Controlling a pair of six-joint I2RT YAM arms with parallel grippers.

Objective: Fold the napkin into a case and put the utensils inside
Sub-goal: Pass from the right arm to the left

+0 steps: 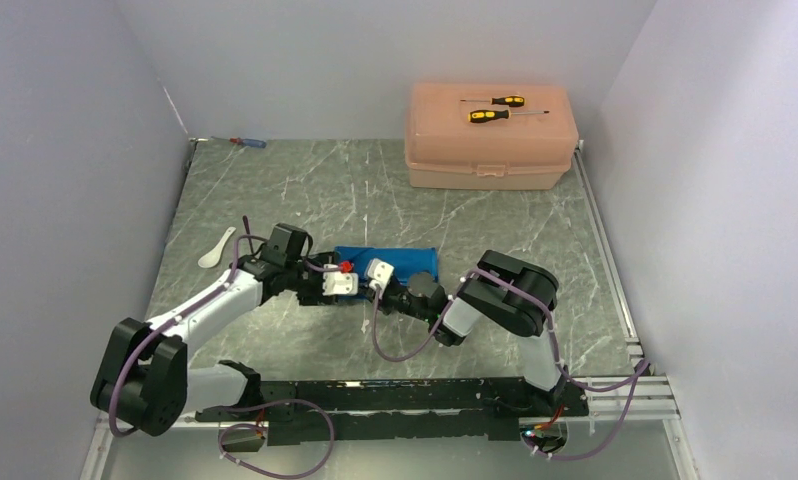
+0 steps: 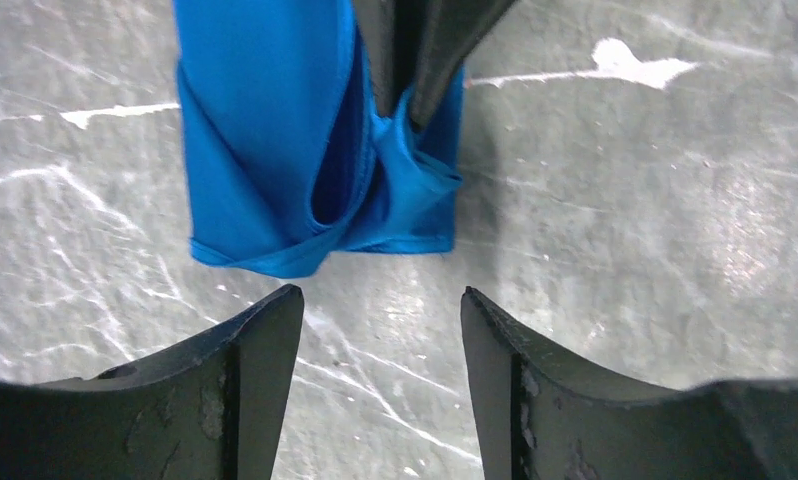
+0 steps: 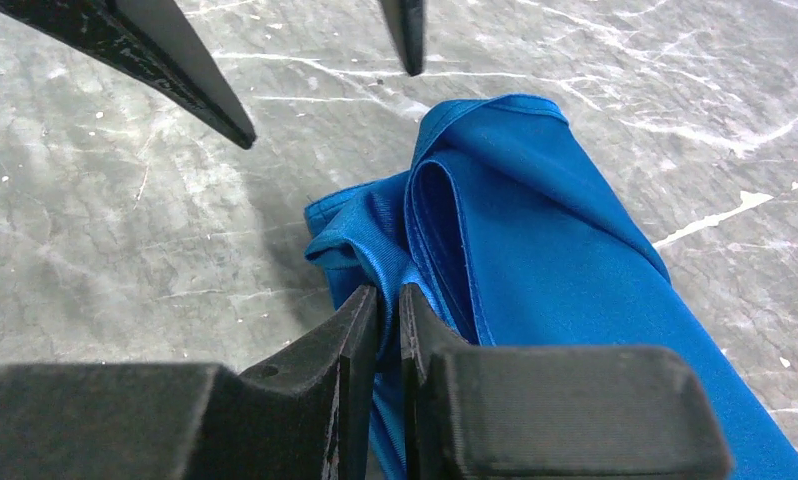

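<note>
Folded blue napkin lies mid-counter between the two claws
The right claw pinches a puckered layer at the napkin's open end; the left claw stands open just short of that end, holding nothing; the white spoon lies well apart on the left
</note>
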